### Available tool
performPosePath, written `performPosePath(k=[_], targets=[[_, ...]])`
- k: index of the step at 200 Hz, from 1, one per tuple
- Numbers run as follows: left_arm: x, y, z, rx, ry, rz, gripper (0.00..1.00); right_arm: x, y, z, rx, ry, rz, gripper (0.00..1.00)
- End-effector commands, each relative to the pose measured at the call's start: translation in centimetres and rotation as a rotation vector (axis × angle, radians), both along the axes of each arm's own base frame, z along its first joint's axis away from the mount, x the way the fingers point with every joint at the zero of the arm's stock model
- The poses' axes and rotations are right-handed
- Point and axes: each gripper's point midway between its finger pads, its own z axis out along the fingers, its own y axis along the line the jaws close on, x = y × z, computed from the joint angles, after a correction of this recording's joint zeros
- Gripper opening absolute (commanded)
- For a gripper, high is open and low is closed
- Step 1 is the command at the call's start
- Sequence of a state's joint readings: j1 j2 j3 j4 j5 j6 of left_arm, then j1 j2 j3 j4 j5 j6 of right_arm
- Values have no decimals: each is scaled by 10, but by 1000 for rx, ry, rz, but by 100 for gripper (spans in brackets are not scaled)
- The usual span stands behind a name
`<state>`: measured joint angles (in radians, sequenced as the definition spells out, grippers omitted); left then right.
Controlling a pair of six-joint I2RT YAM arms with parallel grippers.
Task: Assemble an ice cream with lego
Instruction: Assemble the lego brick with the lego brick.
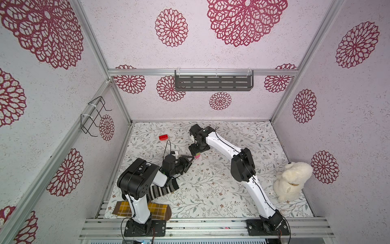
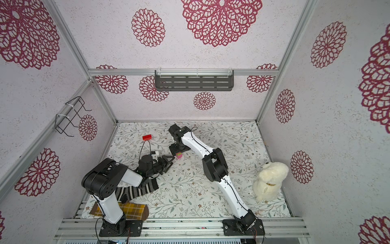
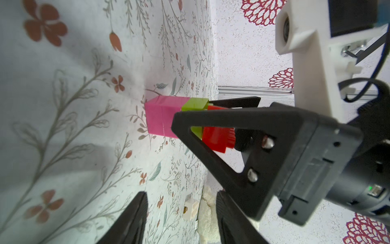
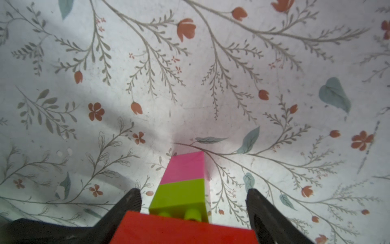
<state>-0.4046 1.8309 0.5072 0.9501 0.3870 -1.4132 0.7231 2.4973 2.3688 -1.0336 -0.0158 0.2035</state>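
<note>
A stem of pink bricks (image 4: 185,166) with a lime-green brick (image 4: 179,196) on top stands upright mid-table, seen in both top views (image 1: 197,156) (image 2: 179,156). A red brick (image 4: 183,230) sits on the green studs. My right gripper (image 4: 193,196) hangs over the stem (image 1: 195,151), open, its fingers close beside the red brick's ends. Just left of the stem, my left gripper (image 3: 181,194) (image 1: 190,161) is open and holds nothing. A second red brick (image 1: 164,137) (image 2: 147,137) lies at the back left. A white brick (image 3: 191,209) lies farther off near the plush.
A cream plush animal (image 1: 292,181) sits at the right edge. A striped sock (image 1: 162,190) and a yellow plaid sock (image 1: 158,211) lie under the left arm at the front left. A dark shelf (image 1: 213,81) hangs on the back wall, a wire rack (image 1: 92,116) on the left wall.
</note>
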Motion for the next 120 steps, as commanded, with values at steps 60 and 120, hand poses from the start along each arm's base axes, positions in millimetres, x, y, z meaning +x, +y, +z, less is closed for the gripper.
performPosePath(k=[60,120], targets=[[12,0,21,39,-60,-7,57,-3,25,37,154,-13,27,94],[10,2,28,97,-72,-24,59,17,23,65,218,-93,-2,99]])
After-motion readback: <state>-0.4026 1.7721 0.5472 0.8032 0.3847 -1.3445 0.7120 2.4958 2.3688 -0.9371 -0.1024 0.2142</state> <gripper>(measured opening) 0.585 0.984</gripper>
